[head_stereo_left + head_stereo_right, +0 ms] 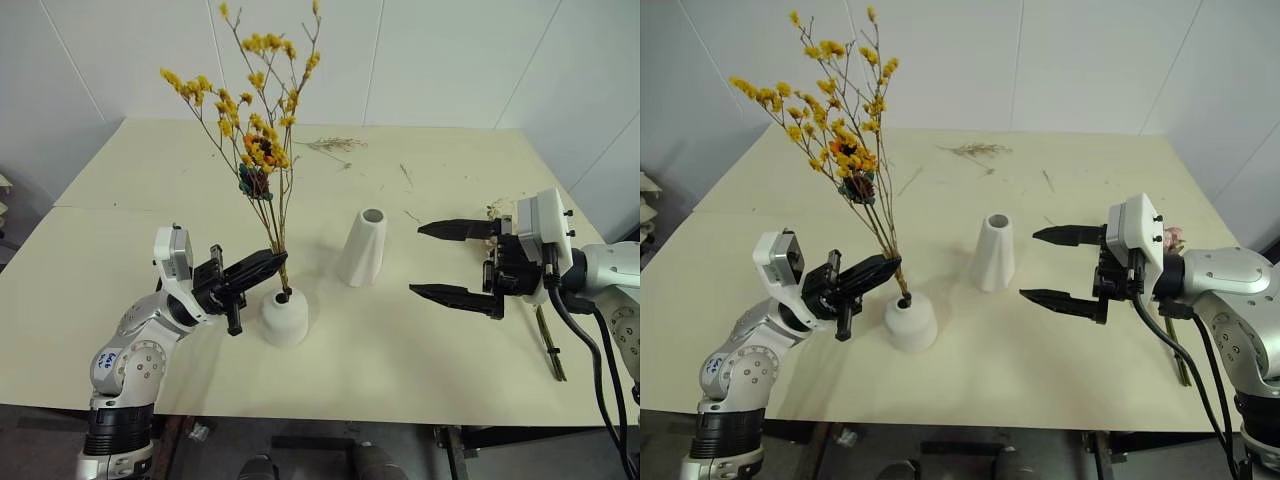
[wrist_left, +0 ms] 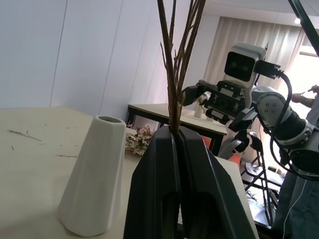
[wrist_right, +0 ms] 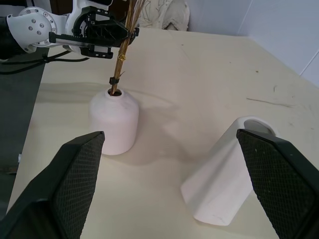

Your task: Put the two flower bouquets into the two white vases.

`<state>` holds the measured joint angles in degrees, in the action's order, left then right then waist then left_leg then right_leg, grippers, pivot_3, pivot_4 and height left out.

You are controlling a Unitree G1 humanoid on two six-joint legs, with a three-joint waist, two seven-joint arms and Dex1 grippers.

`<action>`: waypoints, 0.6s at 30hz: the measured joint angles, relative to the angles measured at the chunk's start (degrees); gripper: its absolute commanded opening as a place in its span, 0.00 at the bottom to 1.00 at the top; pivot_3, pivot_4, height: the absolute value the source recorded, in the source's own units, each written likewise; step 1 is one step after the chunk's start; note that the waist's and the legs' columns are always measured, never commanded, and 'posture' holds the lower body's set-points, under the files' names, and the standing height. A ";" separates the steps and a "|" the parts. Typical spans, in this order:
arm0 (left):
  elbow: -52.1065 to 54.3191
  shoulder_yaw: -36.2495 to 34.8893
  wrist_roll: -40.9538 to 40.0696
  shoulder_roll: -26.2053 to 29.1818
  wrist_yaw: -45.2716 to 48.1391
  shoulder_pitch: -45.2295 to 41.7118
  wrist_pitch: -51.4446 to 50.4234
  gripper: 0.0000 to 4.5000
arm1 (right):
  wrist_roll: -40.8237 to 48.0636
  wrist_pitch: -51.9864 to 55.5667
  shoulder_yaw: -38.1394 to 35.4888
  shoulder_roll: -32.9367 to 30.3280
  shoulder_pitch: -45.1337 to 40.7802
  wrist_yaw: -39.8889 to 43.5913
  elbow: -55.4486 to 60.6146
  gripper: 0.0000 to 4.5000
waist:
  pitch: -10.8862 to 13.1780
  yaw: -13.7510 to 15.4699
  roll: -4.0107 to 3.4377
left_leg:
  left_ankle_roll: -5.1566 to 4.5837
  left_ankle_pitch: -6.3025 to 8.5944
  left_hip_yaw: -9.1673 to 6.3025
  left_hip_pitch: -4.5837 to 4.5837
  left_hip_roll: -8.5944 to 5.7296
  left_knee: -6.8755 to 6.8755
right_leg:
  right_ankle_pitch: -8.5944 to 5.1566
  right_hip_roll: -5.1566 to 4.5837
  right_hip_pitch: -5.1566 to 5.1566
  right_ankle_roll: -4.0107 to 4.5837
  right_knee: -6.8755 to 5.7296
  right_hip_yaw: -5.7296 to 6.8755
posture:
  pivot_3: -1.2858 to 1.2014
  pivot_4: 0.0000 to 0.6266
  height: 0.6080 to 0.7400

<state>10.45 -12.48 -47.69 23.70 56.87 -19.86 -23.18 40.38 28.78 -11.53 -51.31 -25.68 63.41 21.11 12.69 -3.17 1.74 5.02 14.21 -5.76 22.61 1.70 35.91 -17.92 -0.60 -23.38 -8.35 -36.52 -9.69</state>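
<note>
Clearly the left gripper [image 1: 268, 264] pinches the yellow bouquet [image 1: 256, 120], stem ends inside the squat vase [image 1: 284, 317] and hidden. Right gripper [image 1: 440, 260], jaws wide and empty, hovers beside the tall vase [image 1: 363, 247]. Behind it, the second bouquet [image 1: 1172, 240] is mostly hidden.
</note>
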 measured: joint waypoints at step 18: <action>-2.25 -1.42 -1.23 0.10 -1.39 -0.94 0.20 0.01 | -0.14 -0.06 -0.09 -0.07 0.30 0.08 -0.01 1.00 | 0.00 -0.01 0.00 | 0.00 0.00 0.00 0.00 0.00 0.02 | 0.00 0.00 0.00 -0.01 0.00 0.00 | 0.52 0.24 1.00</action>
<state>8.20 -13.90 -48.92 23.80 55.48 -20.81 -22.97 40.25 28.72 -11.62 -51.39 -25.38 63.49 21.10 12.69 -3.17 1.74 5.02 14.21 -5.77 22.62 1.71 35.93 -17.91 -0.60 -23.38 -8.35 -36.52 -9.69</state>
